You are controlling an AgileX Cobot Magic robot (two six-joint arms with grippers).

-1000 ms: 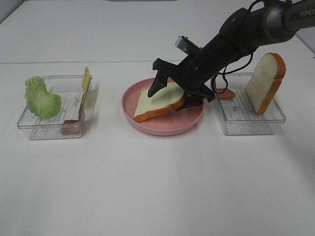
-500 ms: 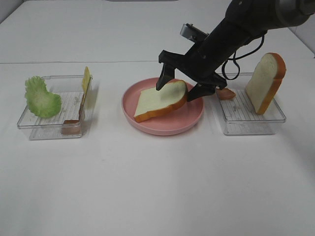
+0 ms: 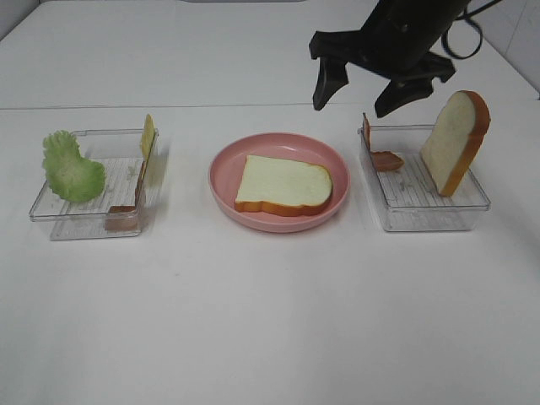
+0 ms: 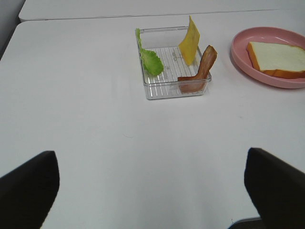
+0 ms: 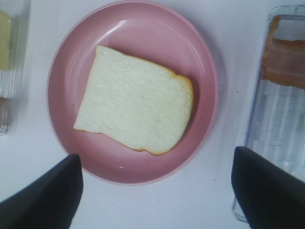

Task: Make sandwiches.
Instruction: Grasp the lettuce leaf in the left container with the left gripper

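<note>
White toy bread slice with orange-brown crust [image 3: 283, 186] lies flat in round pink plate [image 3: 221, 173]. Black right gripper [image 3: 353, 103] hovers above, jaws wide apart, empty. Black left gripper [image 4: 152, 191] jaws spread wide, holding nothing.

No legible text, label, brand, number or sign in any view. Faint small mark on floor of clear tray [image 4: 164, 89]: too small to read.
</note>
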